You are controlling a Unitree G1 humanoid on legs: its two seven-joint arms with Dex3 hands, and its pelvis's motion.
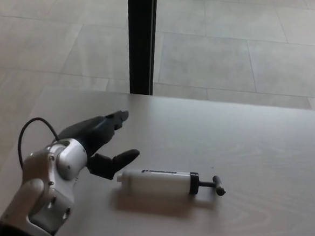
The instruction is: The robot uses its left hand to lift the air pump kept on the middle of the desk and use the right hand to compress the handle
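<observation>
Left hand (99,141) is open, holding nothing, fingers spread and raised off the desk (263,152). Pump (166,182) lies flat on the desk just right of the hand, white barrel end next to the thumb (119,159), a small gap between them. Black T-handle (217,186) points away from the hand to the right. Right hand is out of frame.

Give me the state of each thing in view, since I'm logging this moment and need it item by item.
Air pump: lying on its side on the desk, held by nothing, handle pointing right.
Left hand: open, fingers apart, just left of the pump, holding nothing.
Right hand: not in view.
Desk: bearing only the pump.
</observation>
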